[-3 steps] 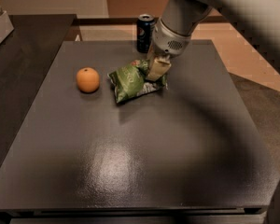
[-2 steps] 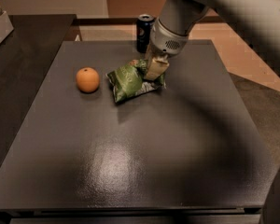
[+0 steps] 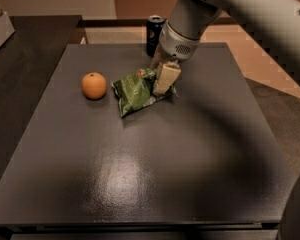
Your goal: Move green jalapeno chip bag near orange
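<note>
The green jalapeno chip bag lies on the dark table in the back middle, its left end a short gap from the orange. The orange sits on the table to the bag's left. My gripper comes down from the upper right and is open at the bag's right end, with a cream finger over the foil. The bag's right edge is hidden behind the gripper.
A dark blue soda can stands at the table's back edge, just behind the gripper. A lower dark counter lies to the left. The table's right edge drops to the floor.
The gripper and the bag have shifted slightly left, toward the orange. The orange and the can have not moved.
</note>
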`<move>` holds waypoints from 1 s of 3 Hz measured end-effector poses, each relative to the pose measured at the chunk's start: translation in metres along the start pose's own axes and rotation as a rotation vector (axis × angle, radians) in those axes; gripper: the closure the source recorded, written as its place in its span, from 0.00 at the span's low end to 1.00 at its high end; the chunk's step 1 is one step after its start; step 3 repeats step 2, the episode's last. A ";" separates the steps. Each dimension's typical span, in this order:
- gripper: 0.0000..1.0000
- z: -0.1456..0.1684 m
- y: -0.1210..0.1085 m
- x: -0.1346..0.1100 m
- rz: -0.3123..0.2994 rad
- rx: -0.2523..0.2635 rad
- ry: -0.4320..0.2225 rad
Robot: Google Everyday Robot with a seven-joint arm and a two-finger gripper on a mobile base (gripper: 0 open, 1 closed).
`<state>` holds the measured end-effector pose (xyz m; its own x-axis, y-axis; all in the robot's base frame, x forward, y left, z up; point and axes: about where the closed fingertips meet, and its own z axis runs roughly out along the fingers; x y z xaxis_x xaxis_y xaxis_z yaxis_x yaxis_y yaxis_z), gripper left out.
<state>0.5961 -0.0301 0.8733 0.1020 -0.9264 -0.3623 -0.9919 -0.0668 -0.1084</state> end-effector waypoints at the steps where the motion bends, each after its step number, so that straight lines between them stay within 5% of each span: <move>1: 0.00 0.002 0.000 -0.001 -0.001 0.000 -0.001; 3: 0.00 0.002 0.000 -0.001 -0.001 0.000 -0.001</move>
